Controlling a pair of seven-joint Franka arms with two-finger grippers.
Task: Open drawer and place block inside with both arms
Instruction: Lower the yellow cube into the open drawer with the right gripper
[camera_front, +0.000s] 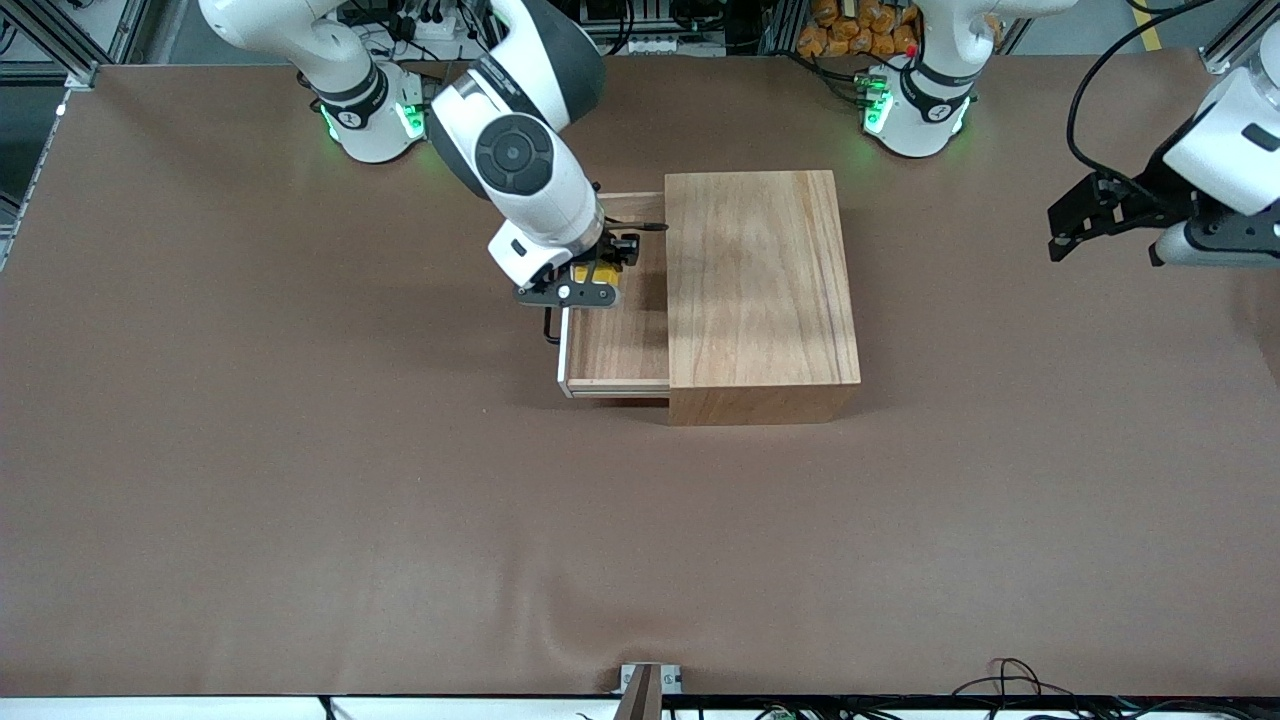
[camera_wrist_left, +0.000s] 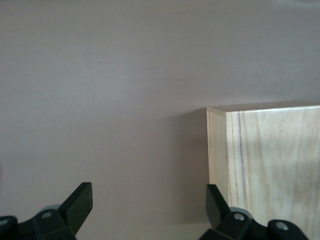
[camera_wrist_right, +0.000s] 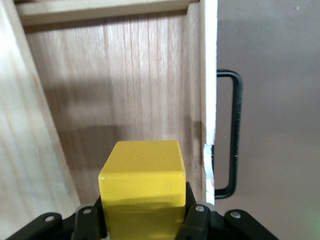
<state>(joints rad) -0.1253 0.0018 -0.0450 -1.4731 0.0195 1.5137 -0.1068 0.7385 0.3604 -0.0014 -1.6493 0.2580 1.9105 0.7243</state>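
Right wrist view fills its lower centre with the block (camera_wrist_right: 142, 187), a yellow cube pinched between the two black fingers (camera_wrist_right: 196, 220) of the right gripper (camera_wrist_right: 142, 220), which close on its two side faces. Directly under and ahead of it lies the bare wood floor of the drawer (camera_wrist_right: 120, 95), pulled out of the box (camera_front: 760, 290), with the white front panel running down the right of that frame and the black wire handle (camera_wrist_right: 231, 135) just outside it.

That is the relation the next move depends on: the cube hangs straight above the open tray, inside its walls, so the way to the floor is plainly down. It sits closer to the front panel than to the box mouth, as far as this steep angle lets me judge, so a straight descent should clear the panel's edge, though not by much. How high the block hangs above the floor cannot be read here.

In the front view, centre-left, the right gripper (camera_front: 590, 280) is over the drawer's end toward the robot bases.

The left gripper (camera_front: 1085, 215) waits at the upper right of the front view, over bare table (camera_front: 300, 480); in the left wrist view its fingers (camera_wrist_left: 80, 202) stand wide apart with nothing between them, the box's corner beside them.
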